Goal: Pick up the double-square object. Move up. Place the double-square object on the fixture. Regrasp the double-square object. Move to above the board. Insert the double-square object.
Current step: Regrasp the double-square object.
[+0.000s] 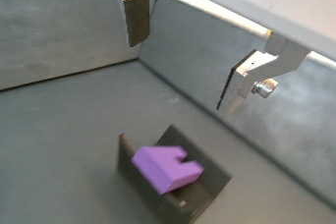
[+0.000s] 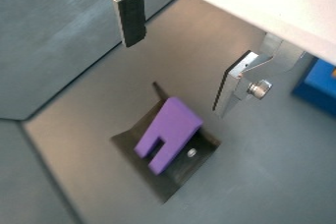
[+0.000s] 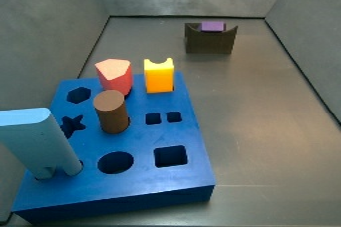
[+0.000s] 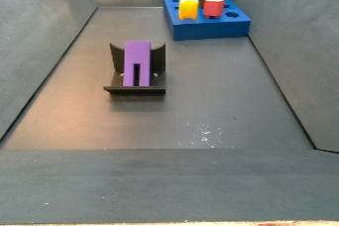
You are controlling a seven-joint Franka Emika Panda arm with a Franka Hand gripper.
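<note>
The double-square object (image 4: 137, 59) rests in the fixture (image 4: 135, 89), leaning against the fixture's upright back with its two square prongs pointing down toward the base plate; it stands free, with nothing gripping it. In a side view the fixture (image 3: 210, 40) sits near the far wall of the grey bin floor (image 3: 253, 102), and only a sliver of the purple block (image 3: 212, 26) shows above its dark sides, the rest hidden behind the cradle. The gripper (image 2: 188, 51) hangs above the fixture with its jaws spread wide apart and nothing between them; its fingers (image 2: 129, 19) appear in both wrist views with their dark-padded tips in full view, and the gripper (image 1: 197, 46) is clear of the purple block (image 1: 165, 167). Neither side view shows the gripper or arm plainly. The board (image 3: 127, 176) lies in the near left corner of the bin floor, carrying a light-blue tall block (image 3: 40, 141), a brown cylinder (image 3: 111, 112), a red piece (image 3: 115, 74) and an orange-yellow block (image 3: 160, 74); its two small square holes (image 3: 163, 118) stand open. In a wrist view only a corner of the board (image 2: 319, 85) shows, cut off at the edge.
</note>
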